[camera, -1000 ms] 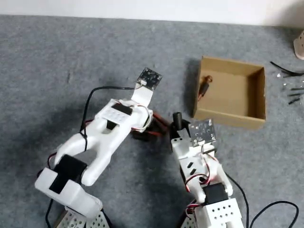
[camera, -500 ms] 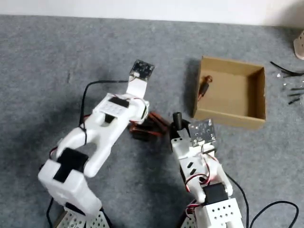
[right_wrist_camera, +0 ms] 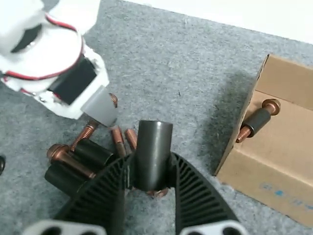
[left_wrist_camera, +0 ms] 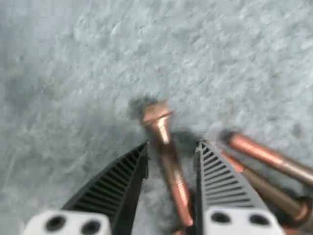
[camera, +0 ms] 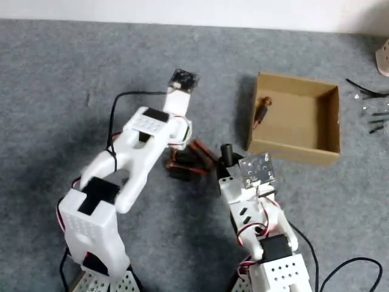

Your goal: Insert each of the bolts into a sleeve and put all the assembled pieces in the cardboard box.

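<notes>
The worktop [camera: 61,79] is covered in a grey, felt-like nap. Left of its middle the white left arm [camera: 140,152] leans in over a cluster of parts. Its pincer [left_wrist_camera: 172,146] is released, the two black ribbed fingers [left_wrist_camera: 122,181] spread to either side of a copper-coloured bolt [left_wrist_camera: 161,132]. The bolt lies flat on the nap, its threaded shank between the fingers and its flanged hex head just beyond their tips. Just beside one finger lie two more bolts [left_wrist_camera: 259,154], their shanks also copper-coloured and threaded.

Around the middle of the worktop the cluster also holds dark, smooth cylindrical sleeves with no bolts in them [right_wrist_camera: 73,164], and loose bolts [right_wrist_camera: 117,137] next to them.

Just right of that, the right pincer [right_wrist_camera: 150,164] is clenched on a sleeve [right_wrist_camera: 152,147], a plain black tube gripped around its lower part, with its open end standing clear of the fingertips.

Further right, toward the far edge, sits the square, open-topped cardboard box [camera: 292,155] of plain brown board. One assembled piece [camera: 262,112] rests inside against the wall nearest the arms: a black sleeve with a copper bolt through it.
</notes>
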`<action>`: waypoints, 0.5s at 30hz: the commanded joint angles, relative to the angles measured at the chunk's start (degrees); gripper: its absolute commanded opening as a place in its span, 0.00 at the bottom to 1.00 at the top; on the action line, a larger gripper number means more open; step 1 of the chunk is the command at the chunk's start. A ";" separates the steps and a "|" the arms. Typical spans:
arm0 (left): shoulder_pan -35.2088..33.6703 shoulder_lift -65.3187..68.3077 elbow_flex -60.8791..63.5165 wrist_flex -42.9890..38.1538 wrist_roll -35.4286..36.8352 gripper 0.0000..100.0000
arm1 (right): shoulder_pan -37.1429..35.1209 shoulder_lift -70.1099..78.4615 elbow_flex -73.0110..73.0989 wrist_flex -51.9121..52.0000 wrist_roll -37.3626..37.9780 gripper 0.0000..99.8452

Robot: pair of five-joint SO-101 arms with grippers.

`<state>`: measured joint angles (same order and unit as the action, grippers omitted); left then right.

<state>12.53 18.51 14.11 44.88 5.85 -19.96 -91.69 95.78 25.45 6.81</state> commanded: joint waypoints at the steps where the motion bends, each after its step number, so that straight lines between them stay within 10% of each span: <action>1: -1.27 0.04 -1.71 2.20 0.97 0.15 | 0.66 -0.92 0.84 -0.13 0.79 0.00; 15: -1.89 0.66 -2.95 2.46 1.14 0.15 | 0.66 -0.92 0.84 -0.13 0.79 0.00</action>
<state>11.82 19.56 13.41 46.99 6.55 -19.96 -91.69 95.78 25.45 6.81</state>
